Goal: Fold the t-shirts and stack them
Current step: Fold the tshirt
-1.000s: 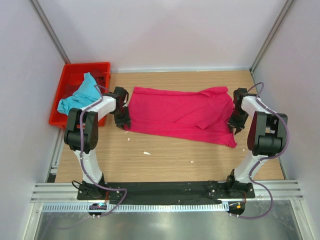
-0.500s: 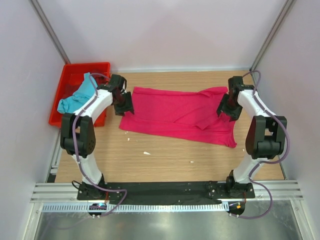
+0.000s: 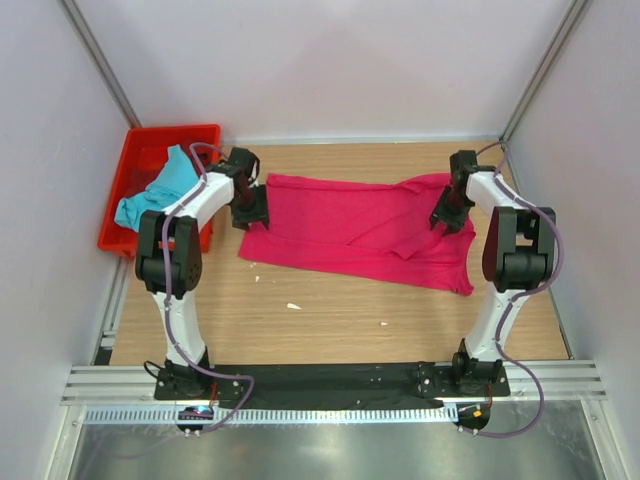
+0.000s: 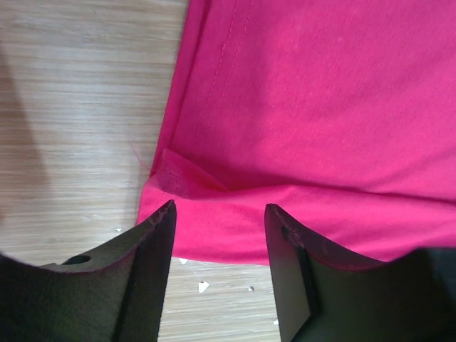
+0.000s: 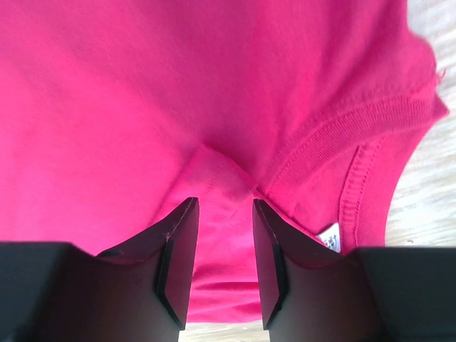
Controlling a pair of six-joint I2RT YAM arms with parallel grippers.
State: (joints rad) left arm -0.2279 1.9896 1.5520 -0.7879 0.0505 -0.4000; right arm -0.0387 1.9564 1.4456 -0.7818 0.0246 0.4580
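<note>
Left gripper (image 4: 221, 206) points down, wide apart, over pink t-shirt (image 3: 350, 225); right gripper (image 5: 224, 201), narrower gap, likewise.

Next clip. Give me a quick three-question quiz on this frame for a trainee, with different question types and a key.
1. True or false: the turquoise t-shirt lies in the red crate.
2. The magenta-pink t-shirt is: A) bunched in the crate; B) spread out on the table; C) hanging in the air from one gripper.
3. Fill in: the right gripper, fingers apart, is at the shirt's ____ end.
Key: 1 true. 2 B. 3 collar: the ribbed collar and a label show in the right wrist view.
</note>
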